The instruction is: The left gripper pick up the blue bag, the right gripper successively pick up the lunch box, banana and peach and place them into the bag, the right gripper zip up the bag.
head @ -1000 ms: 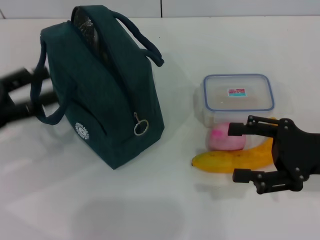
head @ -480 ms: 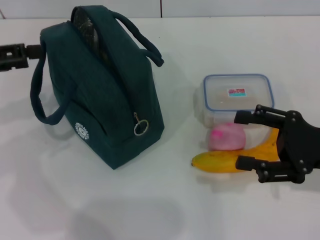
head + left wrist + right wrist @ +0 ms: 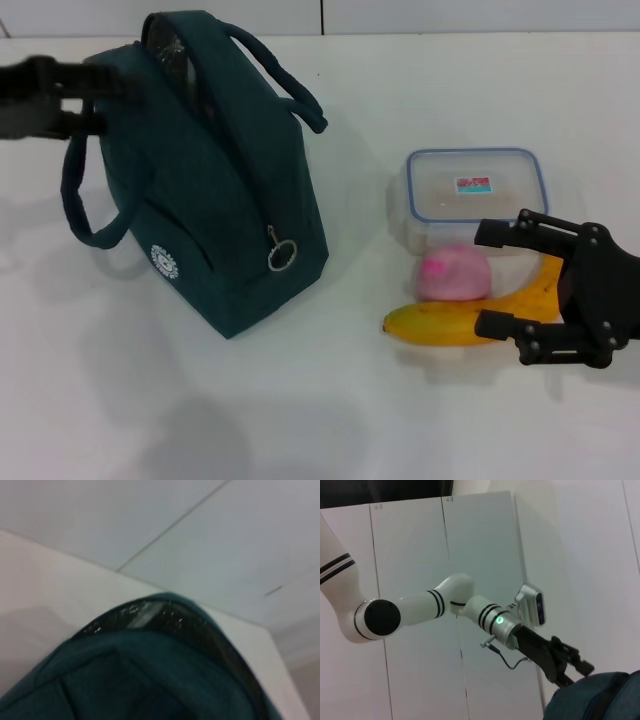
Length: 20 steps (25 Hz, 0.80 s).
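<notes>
The blue bag (image 3: 215,200) stands upright on the white table, its top unzipped and the silver lining (image 3: 150,615) showing. My left gripper (image 3: 105,100) is blurred at the bag's upper left, beside its near handle, open and holding nothing. The same left gripper (image 3: 572,666) shows just above the bag (image 3: 600,695) in the right wrist view. A clear lunch box (image 3: 477,190) with a blue-rimmed lid sits to the right. The pink peach (image 3: 455,272) and the banana (image 3: 450,322) lie in front of the box. My right gripper (image 3: 492,280) is open over the banana's right end.
The bag's zip pull ring (image 3: 281,254) hangs on the side facing me. The white table (image 3: 300,420) runs wide in front of the bag and the food. A white cabinet wall (image 3: 420,555) stands behind the left arm (image 3: 445,605).
My left gripper has swung from the bag's left side up to its top edge near the handle. The right gripper has drifted slightly right along the banana.
</notes>
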Each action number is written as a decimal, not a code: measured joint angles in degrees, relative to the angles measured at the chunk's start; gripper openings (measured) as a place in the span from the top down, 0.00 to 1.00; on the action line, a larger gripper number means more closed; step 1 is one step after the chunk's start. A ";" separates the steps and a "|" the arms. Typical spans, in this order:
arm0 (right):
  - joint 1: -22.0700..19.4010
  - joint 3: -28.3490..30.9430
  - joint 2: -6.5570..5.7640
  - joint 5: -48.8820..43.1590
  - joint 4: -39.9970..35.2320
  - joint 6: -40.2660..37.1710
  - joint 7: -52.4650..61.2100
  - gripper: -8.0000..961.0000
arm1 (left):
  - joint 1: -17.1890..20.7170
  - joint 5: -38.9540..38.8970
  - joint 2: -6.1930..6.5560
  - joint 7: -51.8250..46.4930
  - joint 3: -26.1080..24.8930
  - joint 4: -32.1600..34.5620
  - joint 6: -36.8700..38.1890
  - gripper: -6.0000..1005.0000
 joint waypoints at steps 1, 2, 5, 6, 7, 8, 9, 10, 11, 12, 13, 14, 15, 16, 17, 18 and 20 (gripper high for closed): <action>0.00 0.00 -0.03 0.00 -0.08 0.00 0.07 0.14 | -0.20 0.85 -0.19 -0.36 0.63 0.17 -0.38 0.15; -0.01 0.00 -0.04 0.01 -0.14 0.00 0.12 0.14 | -0.46 1.52 -0.38 -0.45 0.86 0.20 -0.52 0.16; -0.03 0.00 -0.11 0.03 -0.33 0.00 0.14 0.14 | -1.55 4.49 -0.95 -0.53 1.09 0.17 -0.68 0.17; -0.04 0.00 -0.11 0.03 -0.33 0.00 0.14 0.14 | -1.83 5.32 -1.10 -0.60 1.10 0.17 -0.69 0.17; -0.04 0.00 -0.12 0.03 -0.32 0.00 0.14 0.14 | -2.00 6.19 -1.28 -1.11 1.10 0.18 -0.69 0.18; -0.04 0.00 -0.12 0.03 -0.26 0.00 0.13 0.14 | -2.12 6.76 -1.43 -1.87 1.11 0.24 -0.70 0.18; -0.01 0.00 -0.13 0.03 -0.18 0.02 0.14 0.14 | -2.18 7.08 -1.52 -2.61 1.12 0.27 -0.71 0.18; 0.03 0.00 -0.13 0.03 -0.11 0.04 0.17 0.14 | -2.23 7.25 -1.56 -3.37 1.11 0.20 -0.71 0.19; 0.07 0.00 -0.14 0.03 -0.10 0.06 0.18 0.14 | -2.27 7.32 -1.58 -3.84 1.13 -0.13 -0.68 0.19; 0.09 0.02 -0.15 0.03 -0.08 0.08 0.18 0.14 | -2.31 7.35 -1.54 -4.24 1.23 -0.60 -0.56 0.19; 0.12 0.04 -0.15 0.03 -0.05 0.11 0.18 0.14 | -2.39 7.36 -1.39 -4.61 1.56 -1.12 -0.31 0.20; 0.13 0.05 -0.15 0.03 -0.04 0.16 0.17 0.14 | -2.49 7.37 -1.09 -5.11 2.05 -1.54 -0.02 0.20; 0.16 0.09 -0.15 0.05 -0.01 0.24 0.13 0.14 | -2.55 7.38 -0.91 -5.44 2.40 -1.75 0.18 0.20; 0.19 0.15 -0.15 0.07 0.00 0.35 0.10 0.14 | -2.60 7.39 -0.77 -5.54 2.89 -1.69 0.33 0.27; 0.19 0.16 -0.15 0.08 0.00 0.42 0.09 0.14 | -2.63 7.39 -0.72 -5.55 3.27 -1.39 0.37 0.34; 0.20 0.24 -0.15 0.08 0.01 0.55 0.08 0.14 | -2.66 7.39 -0.74 -5.57 3.48 -1.15 0.38 0.41; 0.15 0.51 -0.19 0.09 0.02 0.67 0.07 0.15 | -2.59 7.41 -0.82 -5.64 4.24 -0.45 0.40 0.49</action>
